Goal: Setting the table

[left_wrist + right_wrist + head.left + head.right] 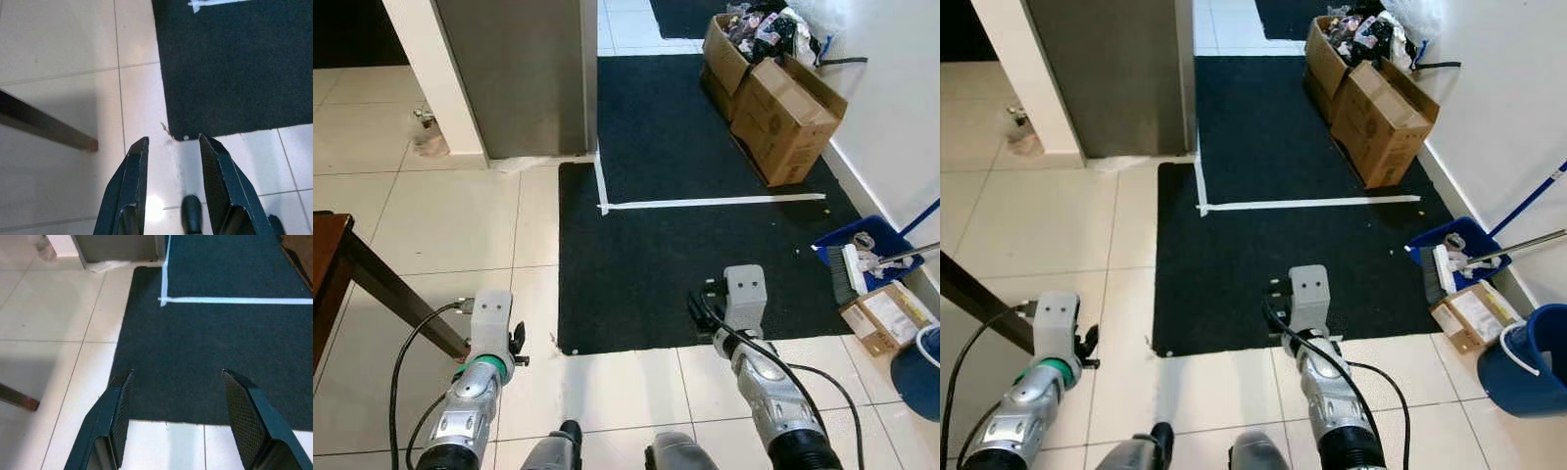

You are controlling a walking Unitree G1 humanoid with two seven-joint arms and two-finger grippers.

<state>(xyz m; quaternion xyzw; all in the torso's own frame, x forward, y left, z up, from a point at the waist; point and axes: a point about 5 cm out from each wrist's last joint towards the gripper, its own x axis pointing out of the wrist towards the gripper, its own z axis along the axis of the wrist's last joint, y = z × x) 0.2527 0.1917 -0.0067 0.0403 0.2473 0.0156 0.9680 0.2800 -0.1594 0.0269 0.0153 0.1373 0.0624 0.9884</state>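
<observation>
Cardboard boxes [773,93], seemingly three, beside one black mat [705,245].

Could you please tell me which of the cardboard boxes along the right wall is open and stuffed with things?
The farthest box, at the top of the row. Its flaps stand open over a jumble of items, while the big box beside it and the small flat box near the dustpan are closed.

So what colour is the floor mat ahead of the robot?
Black mat, crossed by white tape lines; clearest in the left eye view.

Dark brown wooden table [331,257]: one corner at far left, slanted leg [401,305] reaching the pale tiled floor; top surface bare where visible.
</observation>
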